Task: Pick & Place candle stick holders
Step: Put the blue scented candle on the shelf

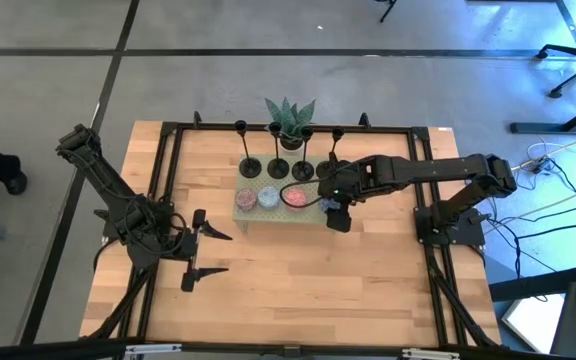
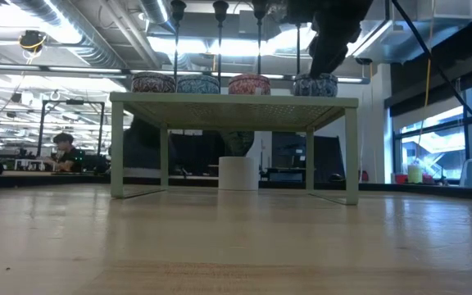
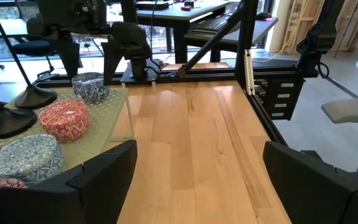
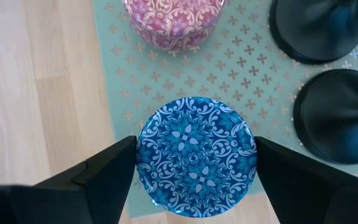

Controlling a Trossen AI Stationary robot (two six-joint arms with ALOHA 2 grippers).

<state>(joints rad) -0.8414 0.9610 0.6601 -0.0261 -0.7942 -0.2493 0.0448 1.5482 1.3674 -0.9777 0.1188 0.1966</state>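
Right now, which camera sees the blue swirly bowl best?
The right wrist view: the blue bowl fills it, between the right gripper fingers. The low view shows its side; the left wrist view shows it far off.

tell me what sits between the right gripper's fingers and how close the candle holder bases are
In the right wrist view, a blue patterned bowl sits between the right gripper fingers, on the green perforated shelf. Two black candle stick holders' bases stand just beside it.
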